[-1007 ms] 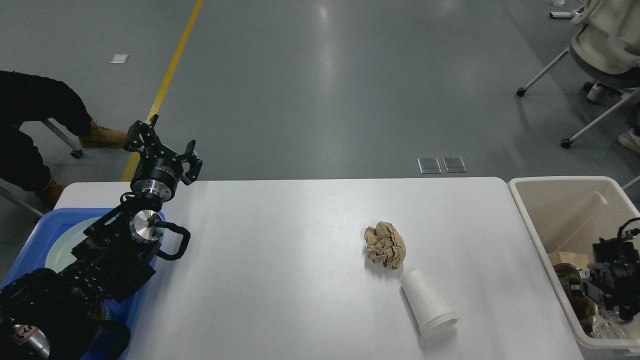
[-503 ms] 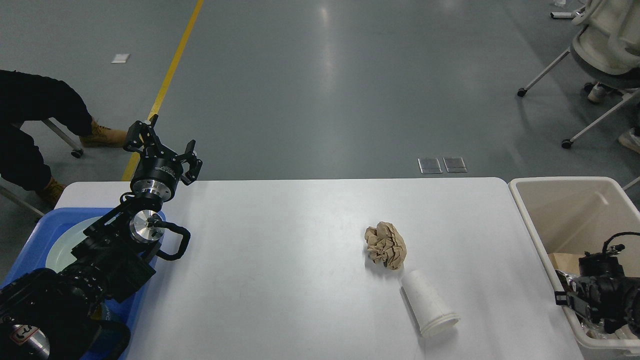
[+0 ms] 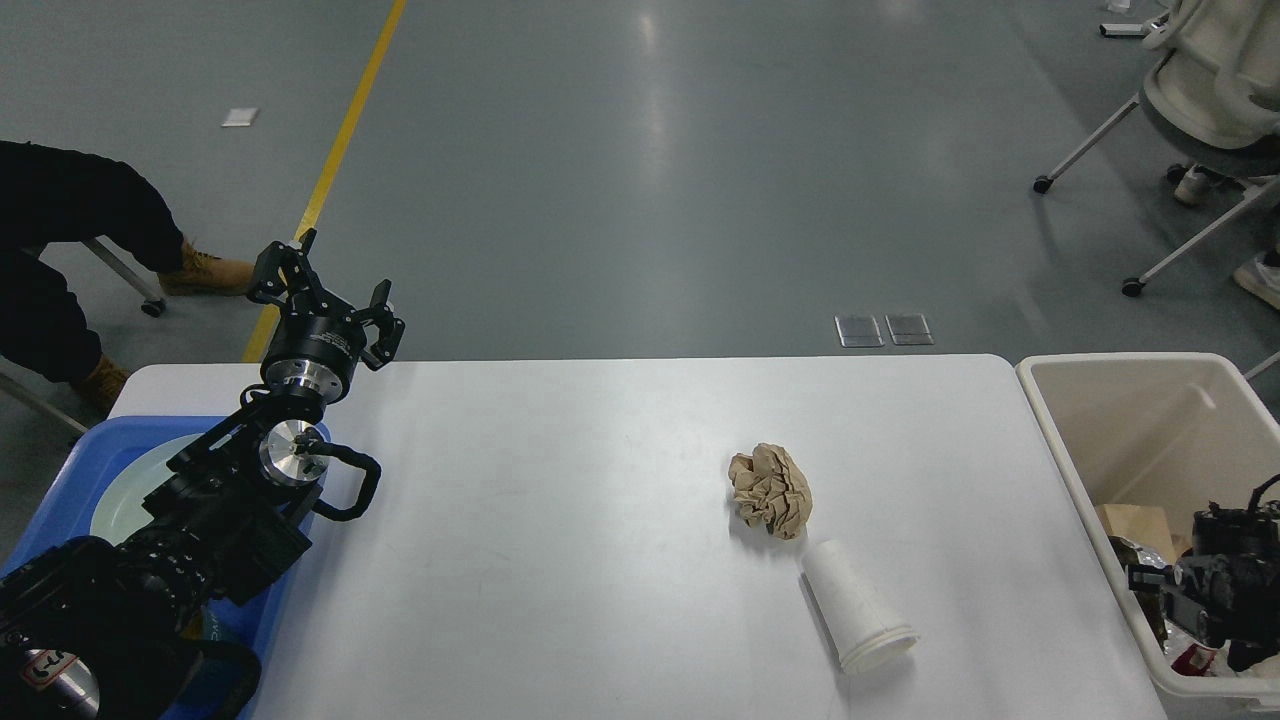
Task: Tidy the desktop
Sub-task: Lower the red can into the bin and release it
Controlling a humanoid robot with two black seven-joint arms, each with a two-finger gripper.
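The white desktop [image 3: 560, 560] holds a crumpled ball of brown paper [image 3: 770, 490] right of centre. Just in front of the ball, a white paper cup [image 3: 858, 608] lies on its side, mouth toward me. My left gripper [image 3: 330, 295] is raised over the desktop's far left corner, open, with nothing between its fingers. My right gripper [image 3: 1170, 590] hangs low inside the beige bin [image 3: 1050, 430] at the right. It is dark and seen end-on, so its fingers cannot be told apart.
A blue tray [image 3: 60, 470] with a pale round plate [image 3: 120, 495] sits at the left under my left arm. The bin holds brown and mixed scraps [image 3: 1135, 525]. A seated person's legs [image 3: 70, 220] are at far left, and office chairs [image 3: 1200, 100] stand at far right.
My right arm has shifted a little inside the bin, first down and leftward, then back to the right. The left arm, paper ball and cup have not moved.
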